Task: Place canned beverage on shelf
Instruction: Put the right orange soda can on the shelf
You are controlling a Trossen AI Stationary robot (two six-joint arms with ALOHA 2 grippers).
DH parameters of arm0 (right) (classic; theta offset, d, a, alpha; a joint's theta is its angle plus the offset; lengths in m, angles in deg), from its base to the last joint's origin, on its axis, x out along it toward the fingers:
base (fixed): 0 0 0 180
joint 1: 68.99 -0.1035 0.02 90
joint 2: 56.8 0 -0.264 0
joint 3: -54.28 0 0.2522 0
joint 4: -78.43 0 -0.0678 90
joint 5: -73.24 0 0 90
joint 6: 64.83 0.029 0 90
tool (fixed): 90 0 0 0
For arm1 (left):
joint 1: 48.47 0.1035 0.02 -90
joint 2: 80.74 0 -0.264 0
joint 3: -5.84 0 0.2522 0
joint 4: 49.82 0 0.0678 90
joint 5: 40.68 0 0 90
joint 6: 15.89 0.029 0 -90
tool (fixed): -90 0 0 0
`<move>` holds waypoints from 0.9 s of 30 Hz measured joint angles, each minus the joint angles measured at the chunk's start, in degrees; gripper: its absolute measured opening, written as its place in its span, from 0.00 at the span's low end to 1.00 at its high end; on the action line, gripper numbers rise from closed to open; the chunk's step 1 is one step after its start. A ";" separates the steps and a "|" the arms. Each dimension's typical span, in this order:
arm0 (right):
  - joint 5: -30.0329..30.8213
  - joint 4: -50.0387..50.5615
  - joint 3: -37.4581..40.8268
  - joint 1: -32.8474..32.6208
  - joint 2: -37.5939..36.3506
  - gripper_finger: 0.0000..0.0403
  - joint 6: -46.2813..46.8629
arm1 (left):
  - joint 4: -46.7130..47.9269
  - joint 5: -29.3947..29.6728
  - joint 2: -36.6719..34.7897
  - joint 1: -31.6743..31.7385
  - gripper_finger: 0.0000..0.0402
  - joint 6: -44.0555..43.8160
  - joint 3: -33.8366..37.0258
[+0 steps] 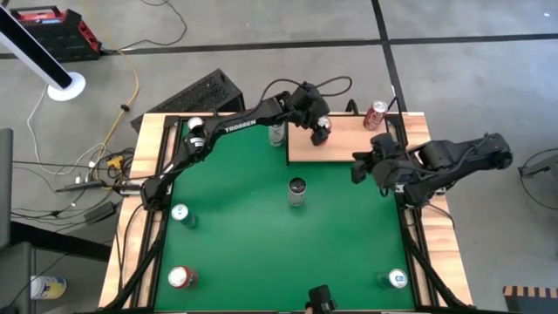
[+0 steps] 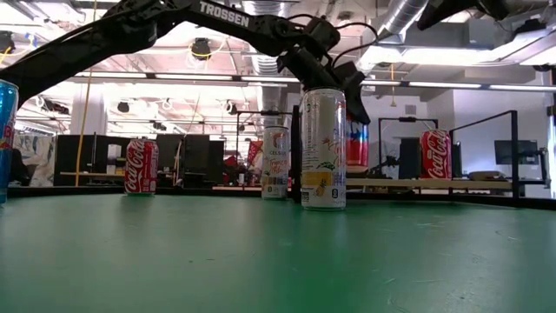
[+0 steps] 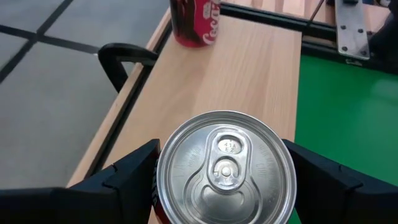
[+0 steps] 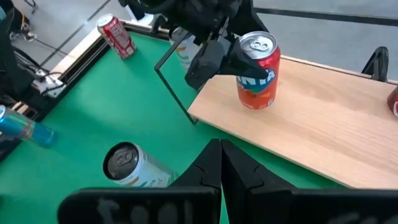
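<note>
A red-orange can (image 4: 258,71) with blue lettering stands upright on the near-left part of the pale wooden shelf (image 1: 349,144), and my left gripper (image 1: 320,131) is shut on it. Its silver top (image 3: 227,165) fills the left wrist view between the two dark fingers. A red cola can (image 1: 376,113) stands at the shelf's far edge. My right gripper (image 1: 359,166) hovers shut and holds nothing, just off the shelf's near edge at the table's right. My left gripper pinches the can's upper side wall (image 4: 244,62) between its two fingers (image 3: 134,177), one on each opposite side just below the rim. The fingers slant down from the table's far-left. The can is upright; whether its base rests on the shelf or sits just above it, I cannot tell.
A white can (image 1: 297,192) stands mid-table on the green felt. Another pale can (image 1: 276,133) sits by the shelf's left edge. More cans stand at the far left (image 1: 193,129), left (image 1: 180,214), near left (image 1: 181,277) and near right (image 1: 397,279). Thin black rods (image 4: 174,93) edge the shelf.
</note>
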 joint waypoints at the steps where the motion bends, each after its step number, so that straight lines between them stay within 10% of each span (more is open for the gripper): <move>1: -0.05 0.01 0.00 0.00 0.07 0.06 -0.06 | 0.01 0.03 0.00 -0.01 0.68 0.00 0.00; 27: -0.37 0.26 0.00 0.00 -0.02 0.06 -2.99 | -1.97 3.01 -0.23 -1.02 0.82 1.89 -0.07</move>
